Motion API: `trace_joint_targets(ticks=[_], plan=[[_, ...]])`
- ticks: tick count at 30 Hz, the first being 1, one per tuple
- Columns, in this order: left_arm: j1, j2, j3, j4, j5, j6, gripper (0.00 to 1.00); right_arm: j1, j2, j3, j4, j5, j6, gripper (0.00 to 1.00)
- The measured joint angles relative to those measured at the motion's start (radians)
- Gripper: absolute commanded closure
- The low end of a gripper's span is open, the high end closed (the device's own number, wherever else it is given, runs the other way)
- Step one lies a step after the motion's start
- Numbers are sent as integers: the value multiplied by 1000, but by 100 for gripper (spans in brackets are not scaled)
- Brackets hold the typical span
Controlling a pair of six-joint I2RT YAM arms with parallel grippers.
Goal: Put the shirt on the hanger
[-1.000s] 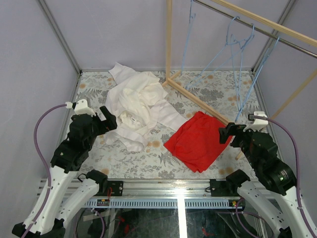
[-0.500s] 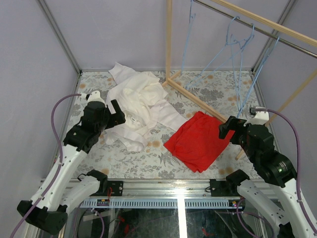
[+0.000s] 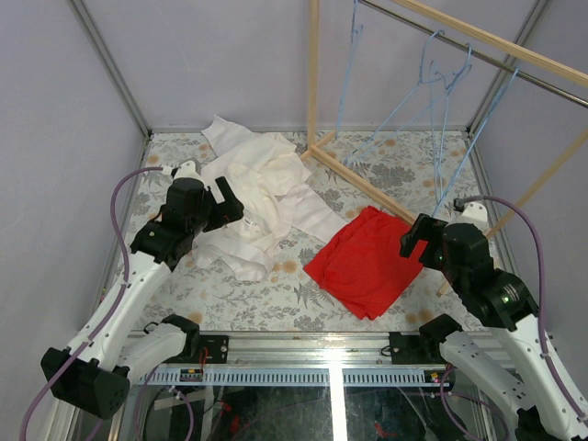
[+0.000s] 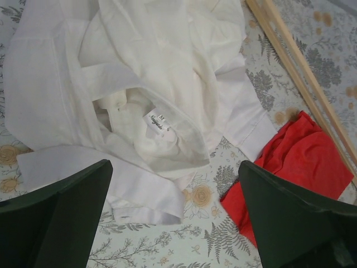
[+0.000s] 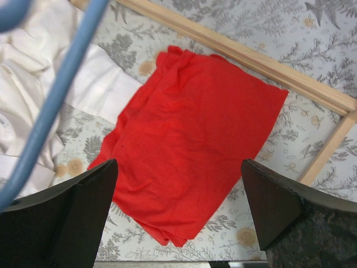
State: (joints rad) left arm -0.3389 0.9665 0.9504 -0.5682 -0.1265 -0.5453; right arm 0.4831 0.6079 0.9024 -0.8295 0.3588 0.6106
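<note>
The white shirt [image 3: 237, 250] lies crumpled on the table's left half. In the left wrist view the shirt [image 4: 50, 95] shows its collar opening with a small printed tag [image 4: 159, 124]. Several blue hangers [image 3: 443, 78] hang on the rail at the back right. One hanger's bar [image 5: 61, 95] crosses the right wrist view. My left gripper [image 3: 225, 204] is open and empty above the shirt's near side, its jaws wide over the hem [image 4: 174, 167]. My right gripper [image 3: 415, 241] is open and empty above the red cloth [image 5: 179, 164].
A creamier off-white garment [image 3: 266, 176] lies tangled on the shirt. A red cloth [image 3: 363, 262] lies flat right of centre. The wooden rack base [image 3: 367, 188] runs diagonally across the table, with an upright post [image 3: 313, 64] and a metal rail [image 3: 478, 53] above.
My left arm has reached forward and to the right, bringing its gripper over the shirt pile. My right gripper has shifted slightly left and down towards the red cloth.
</note>
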Motion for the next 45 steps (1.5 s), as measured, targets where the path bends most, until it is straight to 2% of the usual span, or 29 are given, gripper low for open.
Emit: trace_joint_targets(ticks=[10,16,23,29,34,40,45], plan=[[0,14,-19,16,-32,-25,3,-2,109,-49,60,-57,3,1],[0,97,-27,11,-75,-65,7,-3,101,-102,135,-145,-2,0],[2,202,-25,-99,-201,-186,7,-3,90,-105,141,-163,-19,1],[2,153,-82,-131,-252,-283,1,-3,84,-124,144,-166,-24,1],[2,130,-166,-117,-243,-328,0,-3,90,-138,153,-178,-26,1],[3,192,-224,-50,-206,-342,10,-3,97,-153,171,-199,-27,1],[16,215,-267,48,-180,-340,32,-3,97,-164,172,-218,-27,1]])
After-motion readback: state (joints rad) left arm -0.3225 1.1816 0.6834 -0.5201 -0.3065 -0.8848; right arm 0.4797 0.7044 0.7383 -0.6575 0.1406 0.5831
